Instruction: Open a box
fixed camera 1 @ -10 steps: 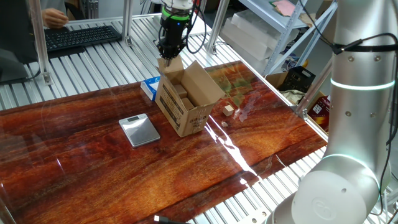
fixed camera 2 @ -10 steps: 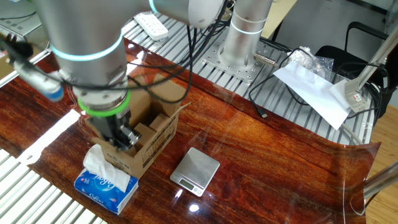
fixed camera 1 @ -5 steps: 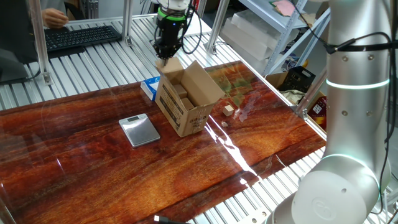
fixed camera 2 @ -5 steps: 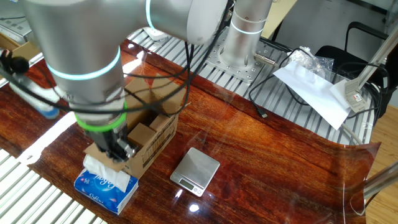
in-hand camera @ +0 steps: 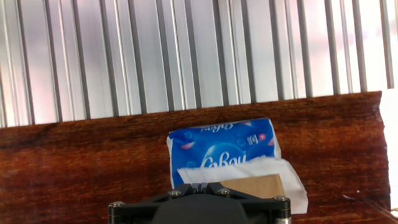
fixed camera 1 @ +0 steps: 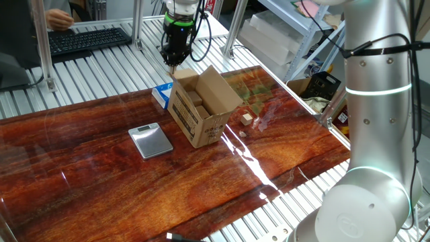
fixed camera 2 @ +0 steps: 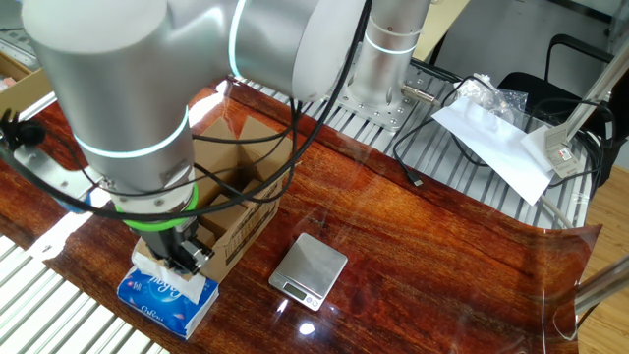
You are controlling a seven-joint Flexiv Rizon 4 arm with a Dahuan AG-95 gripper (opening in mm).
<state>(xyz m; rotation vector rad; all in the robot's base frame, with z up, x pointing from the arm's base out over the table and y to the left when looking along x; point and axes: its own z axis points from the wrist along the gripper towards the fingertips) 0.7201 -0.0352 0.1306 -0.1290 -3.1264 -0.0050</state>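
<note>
The brown cardboard box [fixed camera 1: 201, 115] stands on the wooden table with its top open and one wide flap [fixed camera 1: 220, 89] standing up on the right. It also shows in the other fixed view [fixed camera 2: 246, 211]. My gripper [fixed camera 1: 172, 64] is at the box's back-left edge, over the blue-and-white tissue packet [fixed camera 1: 160, 94]. Its jaws are closed, pinching a short cardboard flap [in-hand camera: 255, 185] that leans out over the packet [in-hand camera: 217, 146]. The other fixed view shows the gripper [fixed camera 2: 187, 261] low at the box's near corner. In the hand view the gripper [in-hand camera: 198, 185] sits at the bottom edge.
A flat silver scale [fixed camera 1: 150, 140] lies left of the box and shows in the other fixed view [fixed camera 2: 309, 270]. A small wooden block [fixed camera 1: 248, 119] lies to the box's right. Pale blocks [fixed camera 1: 193, 99] sit inside the box. Metal slats [in-hand camera: 186, 56] begin past the table edge.
My gripper has moved back and away from the box, toward the tissue packet, drawing the short flap outward. The box body has stayed in place.
</note>
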